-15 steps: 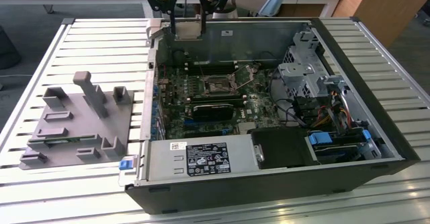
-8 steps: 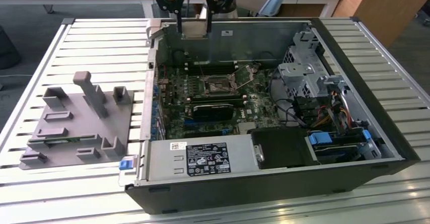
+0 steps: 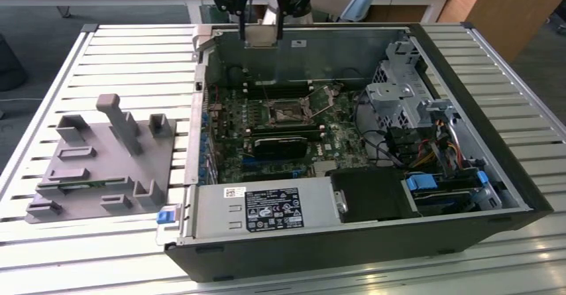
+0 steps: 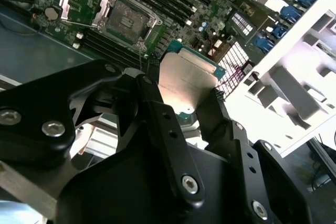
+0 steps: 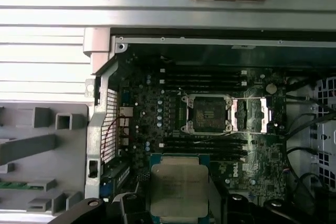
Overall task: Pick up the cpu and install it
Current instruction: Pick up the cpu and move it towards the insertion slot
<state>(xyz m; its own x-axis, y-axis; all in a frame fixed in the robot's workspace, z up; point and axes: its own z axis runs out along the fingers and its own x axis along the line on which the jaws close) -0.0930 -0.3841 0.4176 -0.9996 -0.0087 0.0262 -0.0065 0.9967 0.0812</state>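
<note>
The DELL print on the motherboard is showing legibly, but the black-and-white label (image 3: pixel 274 210) on the near power supply (image 3: pixel 212 202) and the faint marks on the cpu (image 5: pixel 178 190) are appearing too small to read.

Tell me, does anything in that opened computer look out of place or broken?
Nothing looks broken or spilled. The one thing away from its seat is the cpu, clamped in the gripper and held up in the air; the socket on the board lies open with no chip in it.

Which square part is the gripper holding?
The silver-topped cpu, clamped in the gripper; the dark framed socket sits on the motherboard, apart from it.
</note>
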